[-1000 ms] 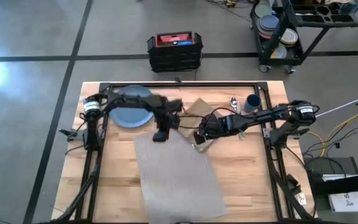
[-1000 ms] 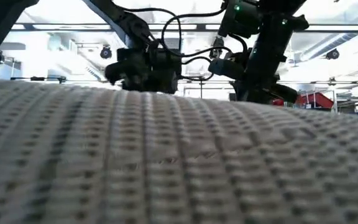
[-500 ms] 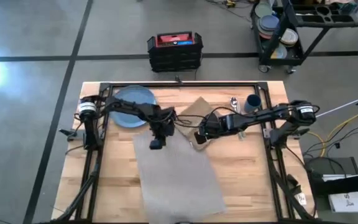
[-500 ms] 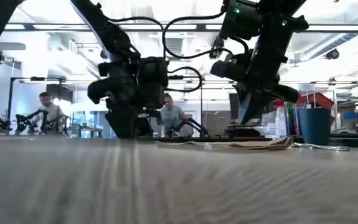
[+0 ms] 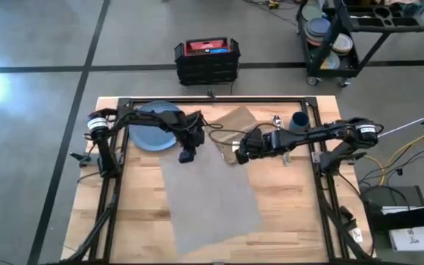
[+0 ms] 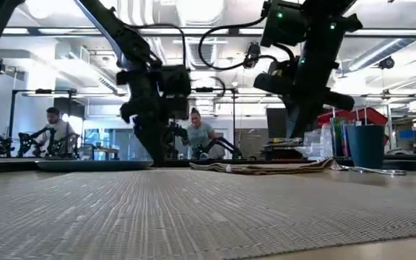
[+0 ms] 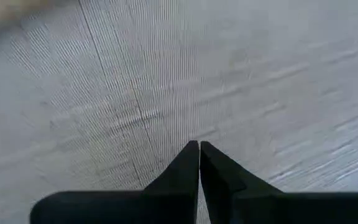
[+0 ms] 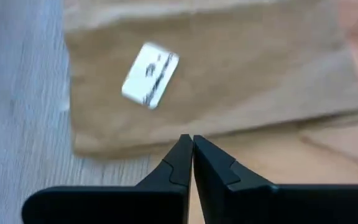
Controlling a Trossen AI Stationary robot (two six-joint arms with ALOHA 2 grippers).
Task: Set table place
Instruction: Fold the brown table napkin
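Far left of the table (image 5: 285, 213), the blue plate (image 5: 149, 131) lies flat near the back edge, partly under the left arm. Just right of it, the left tool (image 5: 186, 155) hangs over the back left corner of the grey placemat (image 5: 208, 199); the left wrist view shows its fingers (image 7: 185, 165) clenched tip to tip with nothing between them, woven mat directly beneath. The placemat lies flat at mid-table, set at a slant, its near end reaching toward the front edge; in the low view it fills the foreground (image 6: 193, 217). Right of the mat's back edge sits the tan napkin (image 5: 235, 126), folded, a white label (image 8: 150, 74) showing on it in the right wrist view. The right tool (image 5: 238, 154) is at the napkin's near edge, beside the mat's back right corner; its fingers (image 8: 180, 162) are pressed together, empty, tips over the napkin's edge and bare wood. Further right, a piece of silver cutlery (image 5: 277, 120) lies near the back rail, which piece cannot be told. The dark-blue cup (image 5: 298, 121) stands upright just beside it. Beyond the table, seated people (image 6: 199, 137) show in the low view.
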